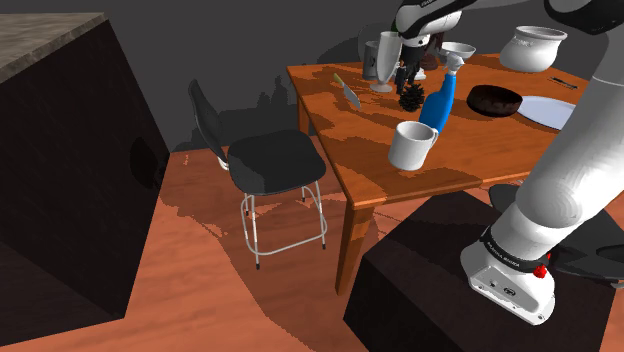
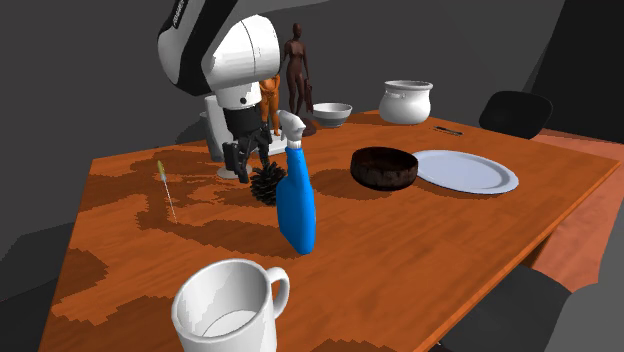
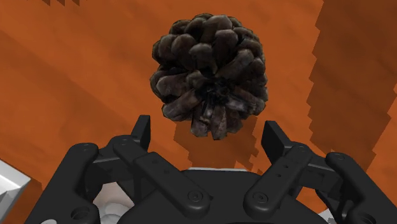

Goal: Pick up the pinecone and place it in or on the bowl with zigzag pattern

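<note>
Wrist view: gripper (image 3: 208,129) hovers over pinecone (image 3: 210,73), fingers (image 3: 141,132) apart, not touching it. Pinecone rests on orange table (image 3: 76,76)

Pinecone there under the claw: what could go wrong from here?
The pinecone has rough, rounded scales, so it might slip or roll as the open gripper closes. The tall blue spray bottle stands close beside it, so the gripper could knock it over while lifting.
</note>
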Controlling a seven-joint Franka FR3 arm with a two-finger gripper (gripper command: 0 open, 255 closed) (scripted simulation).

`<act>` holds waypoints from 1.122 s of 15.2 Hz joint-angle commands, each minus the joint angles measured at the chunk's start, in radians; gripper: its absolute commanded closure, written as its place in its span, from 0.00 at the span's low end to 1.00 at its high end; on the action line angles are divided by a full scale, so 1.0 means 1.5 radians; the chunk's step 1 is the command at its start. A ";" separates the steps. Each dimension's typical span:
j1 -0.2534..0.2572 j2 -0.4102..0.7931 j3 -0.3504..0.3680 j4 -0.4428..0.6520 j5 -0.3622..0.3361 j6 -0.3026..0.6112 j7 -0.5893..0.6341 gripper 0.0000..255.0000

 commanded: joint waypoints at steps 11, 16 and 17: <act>0.000 0.001 0.000 -0.002 0.000 0.003 0.000 1.00; 0.000 0.001 0.000 -0.002 0.000 0.003 0.000 1.00; 0.000 -0.002 0.000 0.003 0.000 -0.005 0.000 1.00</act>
